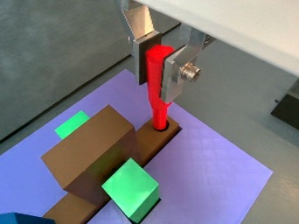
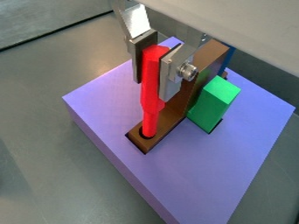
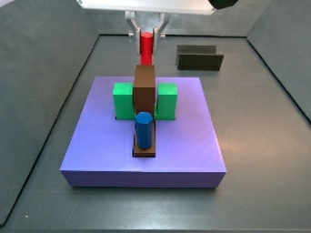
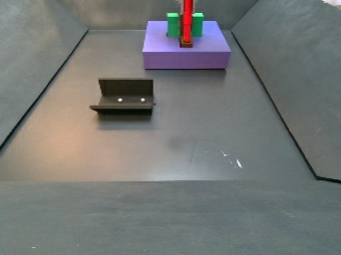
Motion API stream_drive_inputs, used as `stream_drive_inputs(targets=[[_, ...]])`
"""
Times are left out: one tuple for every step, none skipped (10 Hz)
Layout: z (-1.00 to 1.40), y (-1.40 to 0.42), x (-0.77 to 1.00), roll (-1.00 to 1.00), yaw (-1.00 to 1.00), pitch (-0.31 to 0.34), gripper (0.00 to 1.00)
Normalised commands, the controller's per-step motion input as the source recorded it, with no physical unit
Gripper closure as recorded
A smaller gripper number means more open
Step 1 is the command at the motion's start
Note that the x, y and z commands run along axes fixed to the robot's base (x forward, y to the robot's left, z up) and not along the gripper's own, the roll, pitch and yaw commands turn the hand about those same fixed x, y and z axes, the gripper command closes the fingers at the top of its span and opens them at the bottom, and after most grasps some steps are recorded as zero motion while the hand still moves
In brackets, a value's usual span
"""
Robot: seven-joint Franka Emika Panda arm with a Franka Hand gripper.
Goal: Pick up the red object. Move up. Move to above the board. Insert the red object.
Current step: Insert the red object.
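My gripper (image 1: 156,63) is clamped on the red object (image 1: 156,87), held upright with its lower tip in the brown slot on the board (image 2: 117,114), at twelve o'clock from the blue cylinder (image 3: 144,129).

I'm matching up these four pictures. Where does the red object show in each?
Wrist view: red object, in the claw, tip in the board's slot.
Wrist view: centre.
Side view: top centre.
Side view: top edge.
Shared landmark: brown bar.

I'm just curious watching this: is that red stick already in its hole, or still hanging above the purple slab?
In: the red object stands upright, its tip inside the brown slot of the board, with the gripper shut on it.
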Motion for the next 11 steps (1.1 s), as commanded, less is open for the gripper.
stream_drive_inputs(targets=[[-0.04,0.0,0.0,0.03,0.08,0.0,1.0],[-0.07,0.01,0.0,0.08,0.06,0.0,1.0],[-0.06,0.03,0.0,0.07,0.04,0.0,1.0],[0.0,0.03,0.05,0.04,0.02,0.0,1.0],[0.0,0.03,0.09,0.03,0.05,0.0,1.0],[-0.06,0.0,0.09,0.04,0.07,0.0,1.0],[-0.16,0.0,0.01,0.02,0.09,0.0,1.0],[-0.31,-0.05,0.09,0.02,0.06,0.0,1.0],[-0.32,-0.07,0.06,0.02,0.05,0.0,1.0],[-0.33,-0.04,0.08,0.02,0.05,0.0,1.0],[-0.39,0.0,0.15,0.08,0.06,0.0,1.0]])
